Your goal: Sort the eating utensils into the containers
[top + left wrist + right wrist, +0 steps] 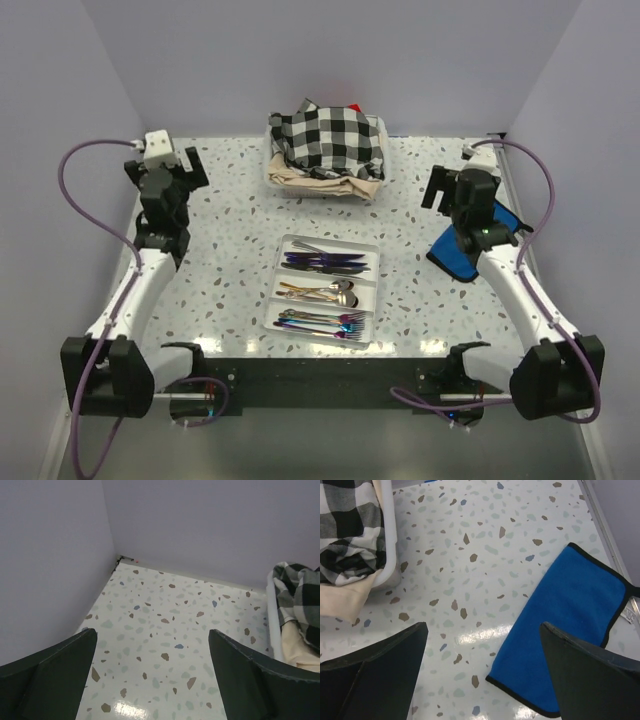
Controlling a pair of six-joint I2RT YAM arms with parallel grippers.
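Speckled worktop (220, 290): utensils (322, 292) sorted in tray (365, 247) near front edge; left gripper (152, 647), right gripper (484, 635) spread, empty; hold both away.

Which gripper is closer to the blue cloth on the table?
Right. The right gripper hangs just beside the blue cloth. The left gripper is far off on the opposite side, beyond the cutlery tray.

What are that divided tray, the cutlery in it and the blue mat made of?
The tray looks like white plastic: the speckled table doesn't show through it. The cutlery seems polished metal, glinting silver, gold, dark purple and rainbow. The blue mat looks like soft matte fabric with a black sewn edge.
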